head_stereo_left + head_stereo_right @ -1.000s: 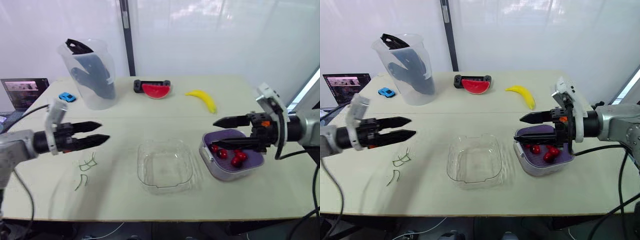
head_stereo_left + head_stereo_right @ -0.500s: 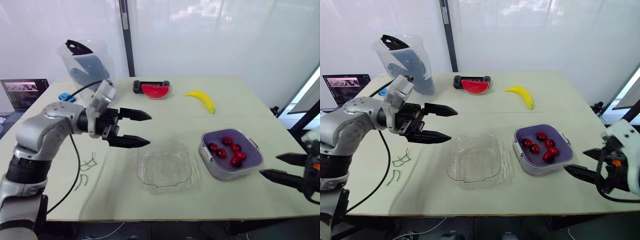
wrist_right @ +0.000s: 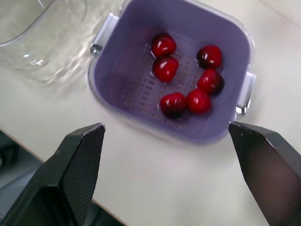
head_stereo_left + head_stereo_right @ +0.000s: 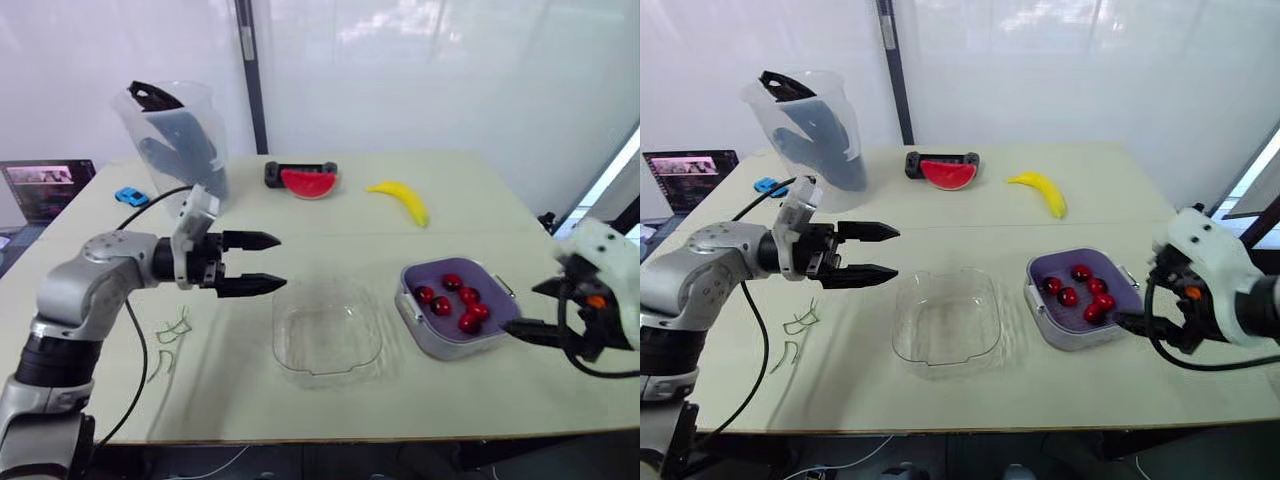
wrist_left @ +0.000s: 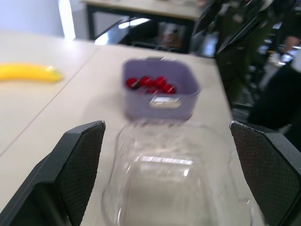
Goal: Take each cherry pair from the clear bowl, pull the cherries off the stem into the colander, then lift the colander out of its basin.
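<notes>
The right gripper sits at the purple colander's right side with its fingers spread wide. From the head, one finger hides behind the white wrist, and I cannot tell whether the tip touches. The basin under the colander is plain to see. Six glossy red cherries lie loose inside the colander. The clear bowl at mid-table is empty. The left gripper hangs beside its far left corner, jaws apart. Green stems lie on the table.
</notes>
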Controlling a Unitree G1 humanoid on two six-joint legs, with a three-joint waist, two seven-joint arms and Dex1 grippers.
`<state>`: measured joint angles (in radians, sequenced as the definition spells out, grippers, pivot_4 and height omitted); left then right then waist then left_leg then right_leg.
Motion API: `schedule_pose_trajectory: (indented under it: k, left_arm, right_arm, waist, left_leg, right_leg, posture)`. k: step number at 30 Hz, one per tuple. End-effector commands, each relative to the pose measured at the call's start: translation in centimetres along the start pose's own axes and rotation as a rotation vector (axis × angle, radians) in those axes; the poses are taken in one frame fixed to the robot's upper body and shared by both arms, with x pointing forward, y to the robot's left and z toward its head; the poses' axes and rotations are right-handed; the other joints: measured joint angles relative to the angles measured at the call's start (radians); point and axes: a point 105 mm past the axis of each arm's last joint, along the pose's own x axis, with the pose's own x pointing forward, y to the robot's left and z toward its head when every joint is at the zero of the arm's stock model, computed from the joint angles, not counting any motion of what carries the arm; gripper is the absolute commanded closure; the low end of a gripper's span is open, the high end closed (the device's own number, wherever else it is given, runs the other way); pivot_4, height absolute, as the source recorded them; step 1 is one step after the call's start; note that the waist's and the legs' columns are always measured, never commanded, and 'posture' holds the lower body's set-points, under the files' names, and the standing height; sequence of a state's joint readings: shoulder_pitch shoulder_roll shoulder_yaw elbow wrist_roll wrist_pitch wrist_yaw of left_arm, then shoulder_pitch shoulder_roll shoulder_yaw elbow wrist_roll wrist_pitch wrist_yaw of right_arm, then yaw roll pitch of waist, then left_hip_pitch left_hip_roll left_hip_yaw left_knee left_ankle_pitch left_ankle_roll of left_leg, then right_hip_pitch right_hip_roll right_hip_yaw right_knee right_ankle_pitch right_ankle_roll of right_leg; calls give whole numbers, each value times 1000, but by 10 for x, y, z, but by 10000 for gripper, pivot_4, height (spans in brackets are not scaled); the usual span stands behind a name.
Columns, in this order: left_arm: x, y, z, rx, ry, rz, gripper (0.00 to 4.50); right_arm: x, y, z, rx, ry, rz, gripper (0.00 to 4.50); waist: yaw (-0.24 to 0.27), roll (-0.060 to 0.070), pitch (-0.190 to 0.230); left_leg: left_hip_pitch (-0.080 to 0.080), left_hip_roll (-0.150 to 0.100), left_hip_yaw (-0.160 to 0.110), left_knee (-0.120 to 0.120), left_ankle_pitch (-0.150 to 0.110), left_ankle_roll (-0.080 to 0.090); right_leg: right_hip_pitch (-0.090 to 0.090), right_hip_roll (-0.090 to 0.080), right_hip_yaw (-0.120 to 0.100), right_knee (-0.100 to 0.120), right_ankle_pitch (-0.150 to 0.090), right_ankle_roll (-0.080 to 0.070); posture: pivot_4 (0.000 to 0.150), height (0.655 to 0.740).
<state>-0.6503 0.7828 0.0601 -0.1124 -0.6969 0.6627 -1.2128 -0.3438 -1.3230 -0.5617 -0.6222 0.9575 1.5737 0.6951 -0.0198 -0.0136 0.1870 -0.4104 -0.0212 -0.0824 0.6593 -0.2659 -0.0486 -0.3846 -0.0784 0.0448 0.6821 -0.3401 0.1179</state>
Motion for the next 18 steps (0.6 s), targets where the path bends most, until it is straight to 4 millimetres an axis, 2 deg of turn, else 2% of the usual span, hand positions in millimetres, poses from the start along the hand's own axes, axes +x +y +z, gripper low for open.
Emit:
schedule_pose_trajectory:
  k: [1,3,8,12,15,18]
  left_arm:
    - [-2,-5,14,74,-31,65,489]
    - [-2,-7,11,69,-33,90,489]
    - [-3,-10,8,69,-36,124,489]
    - [-6,-10,8,74,-35,141,489]
    - [-10,-5,8,98,-32,187,0]
    - [-13,-3,8,100,-36,196,0]
  right_arm:
    - [27,10,8,19,43,96,0]
    - [44,14,16,37,39,142,0]
    - [90,18,22,106,65,133,0]
    - [112,29,23,137,78,140,0]
    - [120,32,17,137,108,111,9041]
    - [121,35,19,134,106,112,22517]
  waist:
    - [5,0,0]
    - [2,-1,0]
    - [1,-1,0]
    - [1,-1,0]
    - [3,-1,0]
    - [2,-1,0]
  left_leg:
    - [0,0,0,0,0,0]
    - [-1,-1,0,0,0,0]
    - [-5,-2,0,1,0,0]
    - [-7,-1,0,2,0,0]
    - [-9,-2,-1,2,0,0]
    - [-10,-2,-1,3,0,0]
  right_leg:
    - [0,0,0,0,0,0]
    - [0,-2,0,-1,0,0]
    - [-5,-2,0,1,0,0]
    - [-7,-1,-1,2,0,0]
    - [-9,-1,-1,2,0,0]
    - [-8,-2,-2,2,0,0]
  posture:
    - [1500,7400]
    - [1500,7400]
    - [1500,7400]
    - [1500,7400]
    - [1500,7400]
    - [1500,7400]
